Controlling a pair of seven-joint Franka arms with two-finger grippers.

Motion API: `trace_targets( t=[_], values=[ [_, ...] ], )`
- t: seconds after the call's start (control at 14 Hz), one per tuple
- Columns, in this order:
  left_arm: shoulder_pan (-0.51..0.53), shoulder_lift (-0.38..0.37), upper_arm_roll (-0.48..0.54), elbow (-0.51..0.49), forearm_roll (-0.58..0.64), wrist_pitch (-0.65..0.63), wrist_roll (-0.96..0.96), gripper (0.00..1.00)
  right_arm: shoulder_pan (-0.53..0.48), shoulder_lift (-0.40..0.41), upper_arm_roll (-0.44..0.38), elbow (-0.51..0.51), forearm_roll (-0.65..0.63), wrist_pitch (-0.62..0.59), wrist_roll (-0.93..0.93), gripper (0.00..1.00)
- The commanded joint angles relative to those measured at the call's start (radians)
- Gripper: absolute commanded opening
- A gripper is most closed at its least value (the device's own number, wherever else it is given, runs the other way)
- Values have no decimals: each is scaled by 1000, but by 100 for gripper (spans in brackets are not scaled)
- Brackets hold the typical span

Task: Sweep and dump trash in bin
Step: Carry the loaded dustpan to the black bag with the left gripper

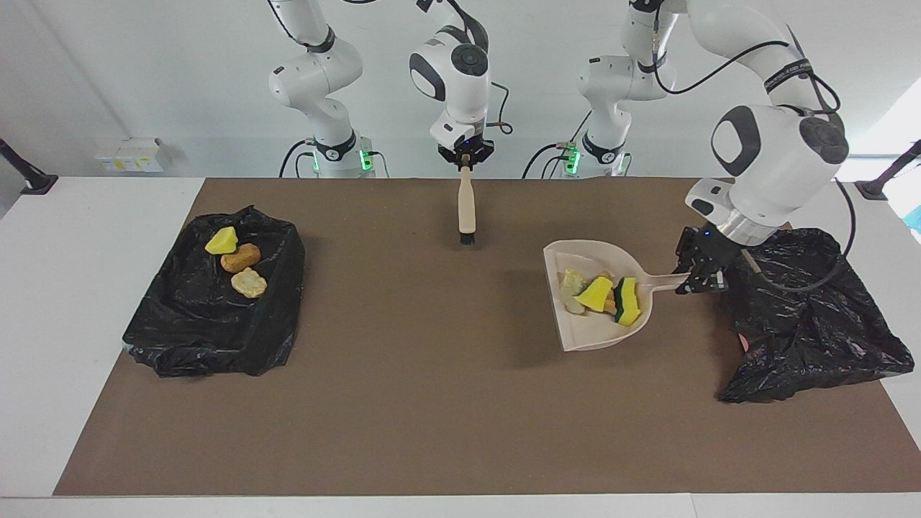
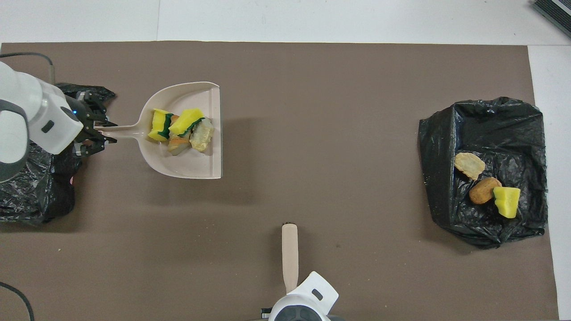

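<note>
- White surface (image 1: 86, 302) under a brown mat (image 1: 432, 403), white wall.
- Left gripper (image 1: 701, 270) pinching dustpan (image 1: 597, 331) handle, trash (image 1: 601, 293) inside.
- Right gripper (image 1: 466, 155) pinching brush (image 1: 467, 208), near robot-side edge.

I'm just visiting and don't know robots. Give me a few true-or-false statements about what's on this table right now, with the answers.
1. The left gripper holds the dustpan by its handle. True.
2. The dustpan is empty. False: several sponge chunks lie in it.
3. The right gripper holds the brush, bristles pointing down. True.
4. Both black bins have chunks showing inside. False: three chunks show in the bin at the right arm's end; none show in the black bag beside the left gripper.
5. Loose chunks are scattered on the brown mat. False: none lie there.
</note>
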Motion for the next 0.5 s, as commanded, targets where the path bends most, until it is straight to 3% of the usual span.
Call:
trace_targets(
  t=[0.0,0.21,0.43],
  values=[
    [84,26,-7,92,-13,-97,79,0,13,9,-2,-32,16,63,29,0],
    [168,26,-3,92,2,-95,185,0,33,66,-2,-30,7,148,51,0],
    [251,24,-1,92,16,-82,305,0,33,69,-2,-30,-15,139,42,0]
  ],
)
